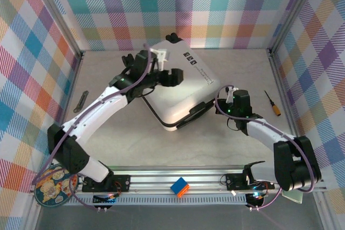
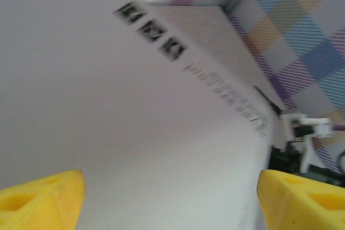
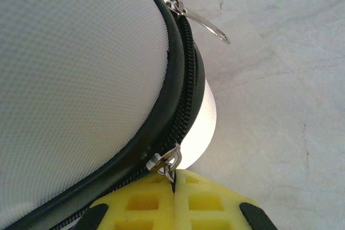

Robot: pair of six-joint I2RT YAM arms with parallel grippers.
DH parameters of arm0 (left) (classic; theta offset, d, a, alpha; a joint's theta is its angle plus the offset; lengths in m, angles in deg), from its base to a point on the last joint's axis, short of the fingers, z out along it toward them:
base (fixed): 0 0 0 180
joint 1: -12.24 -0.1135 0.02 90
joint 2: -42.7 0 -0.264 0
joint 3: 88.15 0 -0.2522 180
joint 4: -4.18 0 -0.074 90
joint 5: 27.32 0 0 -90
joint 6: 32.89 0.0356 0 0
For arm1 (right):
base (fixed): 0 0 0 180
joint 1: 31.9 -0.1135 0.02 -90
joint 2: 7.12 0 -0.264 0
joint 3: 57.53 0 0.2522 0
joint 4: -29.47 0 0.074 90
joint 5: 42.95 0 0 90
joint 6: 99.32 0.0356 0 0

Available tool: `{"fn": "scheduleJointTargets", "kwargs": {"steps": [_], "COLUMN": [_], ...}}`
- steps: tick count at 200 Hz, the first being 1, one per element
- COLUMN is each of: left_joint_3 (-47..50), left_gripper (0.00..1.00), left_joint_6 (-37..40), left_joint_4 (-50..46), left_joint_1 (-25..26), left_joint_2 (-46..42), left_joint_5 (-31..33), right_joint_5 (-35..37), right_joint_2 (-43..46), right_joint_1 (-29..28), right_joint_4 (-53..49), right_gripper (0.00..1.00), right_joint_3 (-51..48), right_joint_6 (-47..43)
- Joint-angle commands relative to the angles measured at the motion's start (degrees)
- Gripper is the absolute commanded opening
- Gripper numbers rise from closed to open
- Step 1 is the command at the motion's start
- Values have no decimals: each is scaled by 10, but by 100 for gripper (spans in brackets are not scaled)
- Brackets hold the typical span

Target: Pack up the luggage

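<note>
The luggage [image 1: 186, 87], a white hard-shell case with a black zipper seam [image 3: 180, 95], lies shut and flat in the middle of the table. My left gripper [image 1: 173, 76] hovers open just above its lid, near the small black printed marks [image 2: 151, 28]. Its yellow fingers [image 2: 43, 197] stand wide apart over the white shell [image 2: 135, 133], with nothing between them. My right gripper [image 3: 175, 187] is at the case's right corner [image 1: 220, 103], shut on a metal zipper pull [image 3: 171, 164]. A second zipper pull [image 3: 202, 22] sticks out farther along the seam.
A screwdriver [image 1: 272, 103] lies by the right wall and a slim dark tool [image 1: 81, 102] by the left wall. A coloured cube [image 1: 180, 187] sits on the front rail, with a round patterned disc [image 1: 53, 188] at the front left. Plaid walls enclose the table.
</note>
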Motion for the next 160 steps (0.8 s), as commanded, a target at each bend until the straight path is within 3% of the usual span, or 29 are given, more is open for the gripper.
{"fn": "scheduleJointTargets", "kwargs": {"steps": [1, 32, 91, 126, 160], "left_joint_3": [-61, -149, -411, -567, -570], "left_gripper": [83, 85, 85, 86, 87], "left_joint_6": [8, -35, -119, -126, -142], "left_joint_4": [9, 84, 145, 100, 99], "left_joint_1": [34, 69, 99, 118, 127], "left_joint_2": [60, 166, 405, 506, 528], "left_joint_5": [-48, -88, -165, -148, -109], "right_joint_5": [18, 27, 10, 6, 4], "right_joint_2": [31, 51, 52, 59, 61], "right_joint_1": [-1, -1, -1, -1, -1], "right_joint_4": [-23, -39, -30, -26, -24], "right_gripper": [0, 0, 0, 0, 0], "right_joint_3": [-19, -26, -33, -39, -41], "right_joint_6": [13, 7, 8, 8, 8]}}
